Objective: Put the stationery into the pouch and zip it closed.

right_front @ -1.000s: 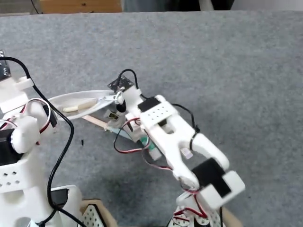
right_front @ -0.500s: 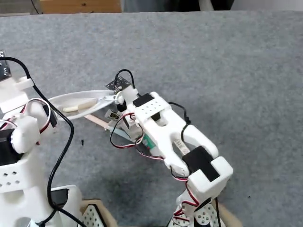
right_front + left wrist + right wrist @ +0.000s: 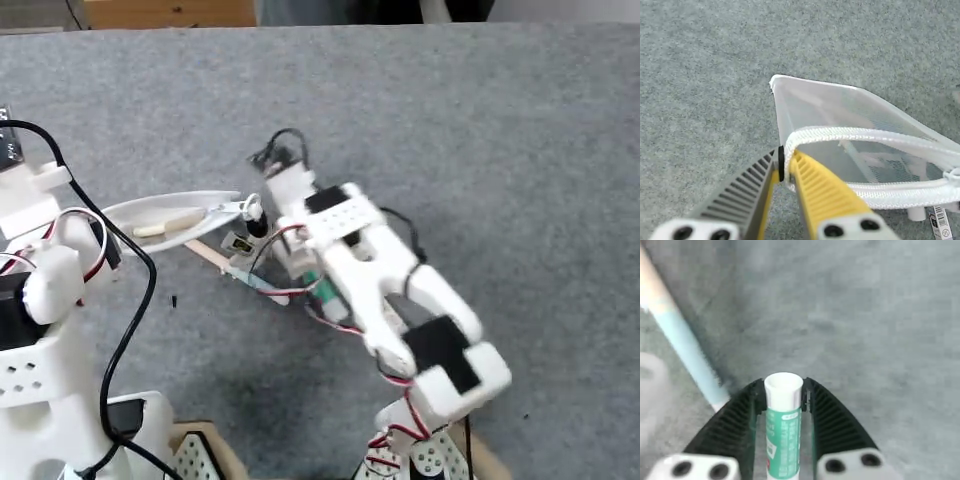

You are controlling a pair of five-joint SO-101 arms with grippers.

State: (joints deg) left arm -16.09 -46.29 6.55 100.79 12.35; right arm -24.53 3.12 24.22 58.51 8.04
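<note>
The right arm [image 3: 350, 250] has swung aside from the mouth of the mesh pouch [image 3: 165, 212], its right gripper [image 3: 783, 387] clamped on a green glue stick [image 3: 782, 440]; the left gripper [image 3: 782, 167] pinches the pouch's rim, holding it open; badly aimed, the stick may snag the zip [image 3: 865, 135] and tug that rim free.
</note>
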